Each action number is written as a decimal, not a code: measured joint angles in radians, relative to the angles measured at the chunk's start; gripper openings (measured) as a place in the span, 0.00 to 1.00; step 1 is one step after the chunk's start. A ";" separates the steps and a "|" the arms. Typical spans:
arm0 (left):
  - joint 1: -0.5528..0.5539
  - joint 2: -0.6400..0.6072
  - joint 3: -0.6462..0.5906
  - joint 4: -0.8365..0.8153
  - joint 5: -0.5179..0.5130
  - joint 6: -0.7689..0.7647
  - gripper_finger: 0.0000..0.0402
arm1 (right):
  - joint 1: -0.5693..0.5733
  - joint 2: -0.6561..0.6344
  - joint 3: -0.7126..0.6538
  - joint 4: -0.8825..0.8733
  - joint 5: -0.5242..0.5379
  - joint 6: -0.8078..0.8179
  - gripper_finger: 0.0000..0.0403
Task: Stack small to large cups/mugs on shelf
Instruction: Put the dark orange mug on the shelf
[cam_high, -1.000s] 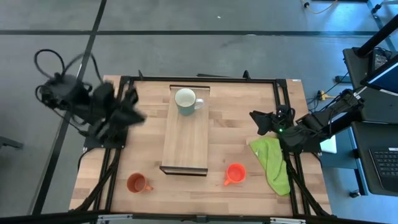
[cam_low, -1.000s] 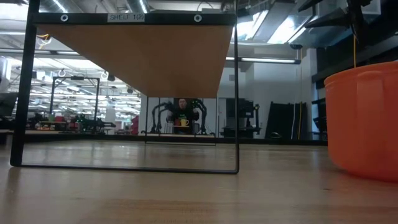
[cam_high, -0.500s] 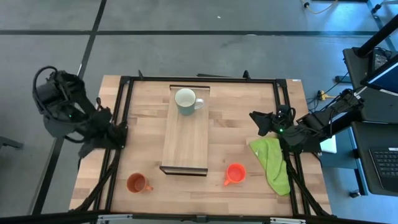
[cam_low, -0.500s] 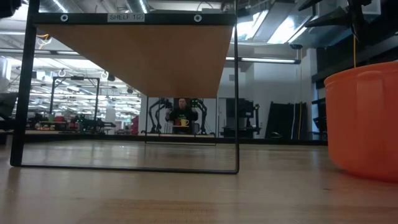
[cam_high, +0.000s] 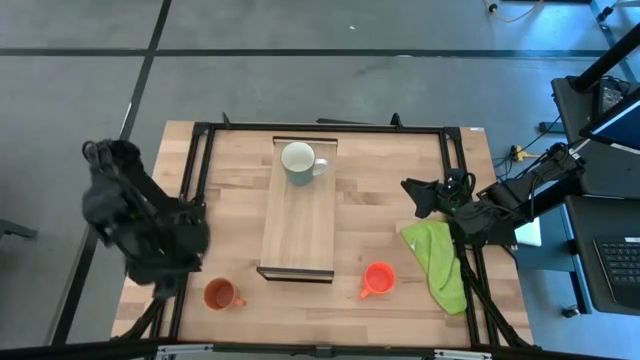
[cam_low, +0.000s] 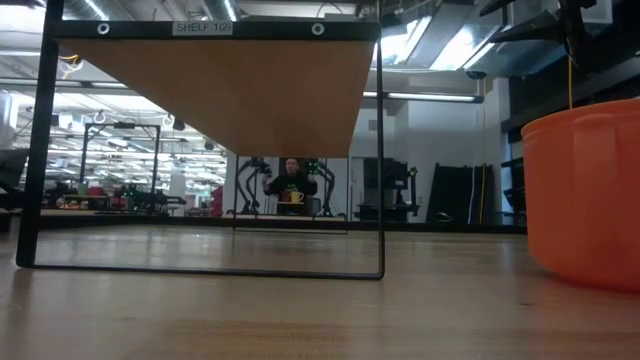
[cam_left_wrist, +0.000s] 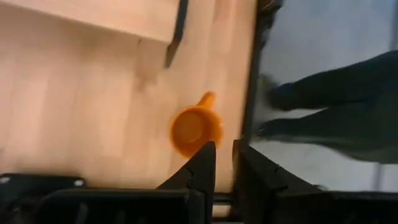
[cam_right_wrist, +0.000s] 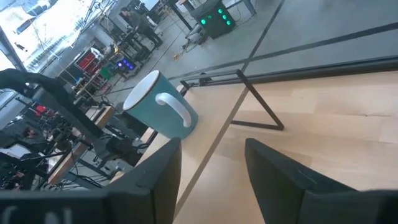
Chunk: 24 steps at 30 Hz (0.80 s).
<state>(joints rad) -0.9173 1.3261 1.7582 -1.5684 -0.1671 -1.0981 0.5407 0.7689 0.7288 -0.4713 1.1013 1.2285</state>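
Observation:
The pale grey-green mug (cam_high: 300, 163) stands upright on the far end of the light-wood shelf (cam_high: 297, 225). On its base near the table's front left sits the brownish-orange mug (cam_high: 222, 294), with the orange-red mug (cam_high: 378, 279) at the front right. My left gripper (cam_left_wrist: 224, 163) points steeply down at the table's left side, just above and left of the brownish-orange mug (cam_left_wrist: 194, 129). It is open by a narrow gap and holds nothing. My right gripper (cam_right_wrist: 211, 174) waits open at the right side (cam_high: 418, 196), facing the grey-green mug (cam_right_wrist: 158, 106).
A green cloth (cam_high: 440, 262) lies on the table's right side beside the orange-red mug, which fills the low view's right edge (cam_low: 585, 195). A black frame rail (cam_high: 190, 210) runs along the table's left side. A person (cam_low: 290, 185) sits far off in the room.
My left arm has swung from the table's far left toward the near edge and sunk. Its gripper has tipped from about level, facing the shelf, to pointing steeply down by the brownish-orange mug. The mugs and my right arm have stayed put.

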 joint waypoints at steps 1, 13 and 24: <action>0.001 0.010 -0.020 -0.002 0.002 0.006 0.13 | 0.000 0.000 0.000 0.000 0.002 0.000 0.44; -0.008 0.033 -0.324 0.090 0.284 -0.088 0.13 | 0.000 0.000 0.000 0.003 -0.043 -0.002 0.44; -0.025 0.033 -0.500 0.203 0.077 -0.133 0.13 | 0.000 0.002 0.000 0.003 -0.059 -0.024 0.44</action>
<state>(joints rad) -0.9425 1.3586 1.2586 -1.3657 -0.0900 -1.2315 0.5407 0.7712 0.7288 -0.4683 1.0428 1.2043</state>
